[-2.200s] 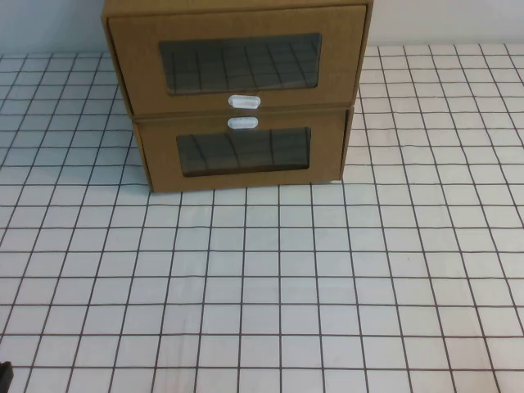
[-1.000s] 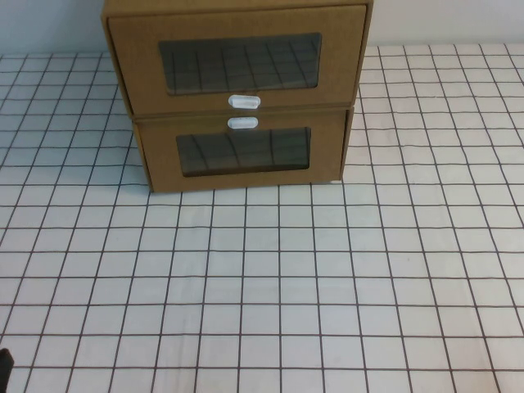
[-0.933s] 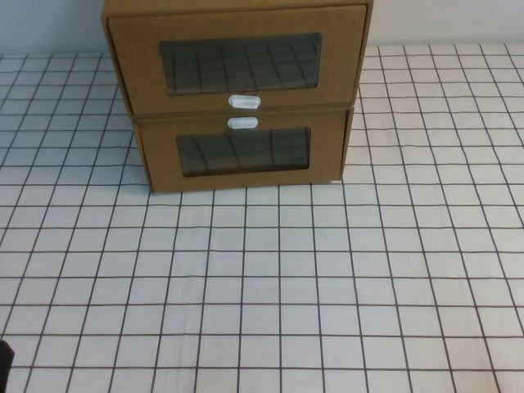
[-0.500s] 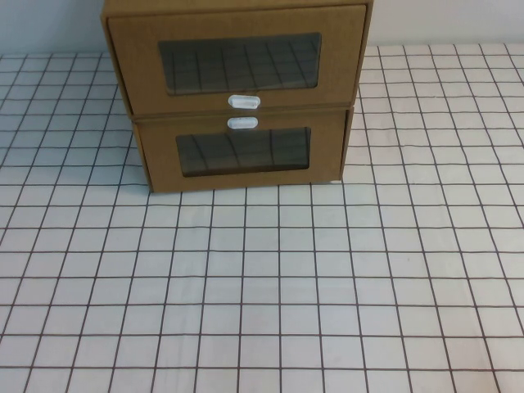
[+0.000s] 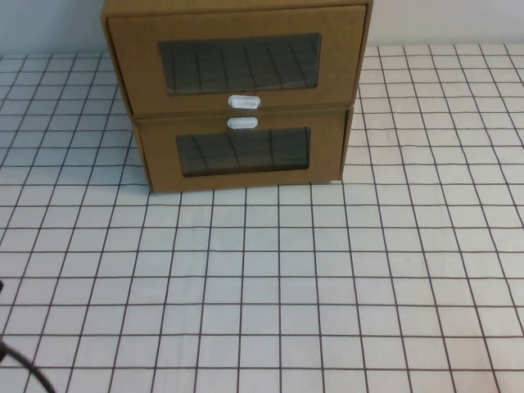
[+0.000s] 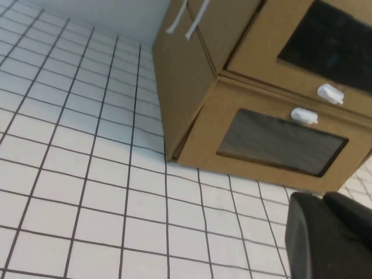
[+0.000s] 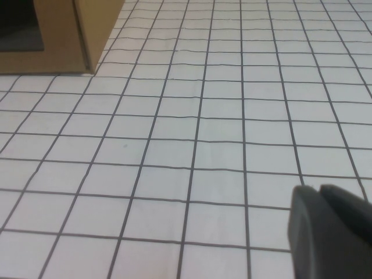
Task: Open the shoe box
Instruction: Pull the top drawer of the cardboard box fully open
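i am looking at the shoe box [image 5: 237, 90], which is sitting at the far side of the checked table [image 5: 327, 278] as two brown cardboard drawers stacked one on the other. each drawer has a dark window in its front. the upper pull tab [image 5: 244, 101] and the lower pull tab [image 5: 242, 123] are lying just above and below the seam between the two fronts. both fronts are sitting flush with the cardboard, so i am judging that nothing is open yet.

i am holding my right gripper [image 7: 318, 195] pressed together on nothing, low over the table and well out in front of the shoe box, off toward its right front corner. my left gripper [image 6: 321, 200] is hanging in front of the shoe box toward its left front corner, facing both tabs. i cannot tell whether it is parted or closed. neither gripper is touching the shoe box.

so the whole job is waiting. i am thinking one gripper needs to reach a tab, pinch it and draw that front out toward me. which drawer is meant i cannot say.
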Robot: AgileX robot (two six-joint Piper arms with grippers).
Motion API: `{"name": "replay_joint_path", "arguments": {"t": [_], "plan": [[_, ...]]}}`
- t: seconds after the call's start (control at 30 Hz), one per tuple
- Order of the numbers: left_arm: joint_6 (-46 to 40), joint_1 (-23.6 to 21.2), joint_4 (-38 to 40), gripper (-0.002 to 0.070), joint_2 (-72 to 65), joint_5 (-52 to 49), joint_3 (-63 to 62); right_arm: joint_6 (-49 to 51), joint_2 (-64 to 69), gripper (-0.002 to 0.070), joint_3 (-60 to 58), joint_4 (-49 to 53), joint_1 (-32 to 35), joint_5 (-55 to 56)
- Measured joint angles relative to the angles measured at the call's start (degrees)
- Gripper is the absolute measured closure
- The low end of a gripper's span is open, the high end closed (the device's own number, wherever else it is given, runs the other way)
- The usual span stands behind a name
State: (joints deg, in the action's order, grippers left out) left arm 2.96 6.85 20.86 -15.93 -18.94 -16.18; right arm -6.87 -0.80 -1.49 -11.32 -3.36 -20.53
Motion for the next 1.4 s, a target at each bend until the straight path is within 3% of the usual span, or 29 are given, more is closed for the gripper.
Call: {"name": "replay_joint_path", "arguments": {"t": [0.47,0.87,1.17,1.4], "plan": [[-23.5,0.0,4.5,0.0677,-42.3,-17.6,-47.8,0.0,0.0,0.0689,0.0,0.0,0.0,0.0],[-30.5,0.0,12.2,0.0677,-76.5,-35.6,-91.3,0.0,0.0,0.0689,0.0,0.0,0.0,0.0],[-32.7,5.1,12.1,0.0677,-92.3,-37.1,-107.5,0.0,0.0,0.069,0.0,0.0,0.0,0.0],[-32.8,7.0,12.0,0.0677,-99.7,-34.5,-112.0,0.0,0.0,0.0689,0.0,0.0,0.0,0.0]]}}
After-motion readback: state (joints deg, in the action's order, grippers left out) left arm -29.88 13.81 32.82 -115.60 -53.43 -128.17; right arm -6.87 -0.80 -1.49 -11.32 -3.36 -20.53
